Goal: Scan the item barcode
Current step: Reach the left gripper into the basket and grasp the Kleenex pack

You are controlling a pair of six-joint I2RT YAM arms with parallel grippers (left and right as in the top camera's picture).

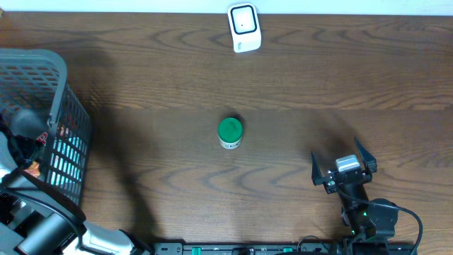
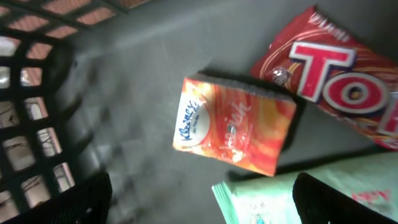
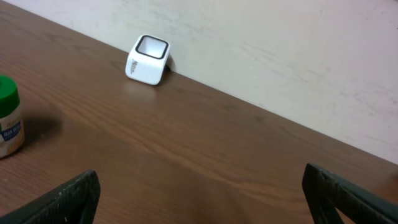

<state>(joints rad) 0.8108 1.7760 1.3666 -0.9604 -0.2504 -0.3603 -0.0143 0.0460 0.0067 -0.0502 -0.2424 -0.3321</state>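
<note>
**Wood table: jar mid-surface, left arm down in basket**

Table [image 1: 141,85] has a scanner [image 1: 245,28] at the far edge. A green-lidded jar [image 1: 230,132] stands upright mid-table, well apart from everything, with open wood all round.

Right gripper [image 1: 342,164] is near the front edge, jaws wide, nothing held.

Left gripper [image 2: 205,202] is inside the basket [image 1: 67,106] at the left edge, jaws wide, nothing held. It hangs above a tissue pack [image 2: 233,124], a red snack bag [image 2: 336,74] and a pale green packet [image 2: 267,194]. The mesh wall is close on its left.

Jar [image 1: 230,132], green lid, centre; white scanner [image 1: 245,27] at far edge; basket [image 1: 42,60] left (right gripper [image 1: 335,147] spread wide, well apart from jar).
</note>
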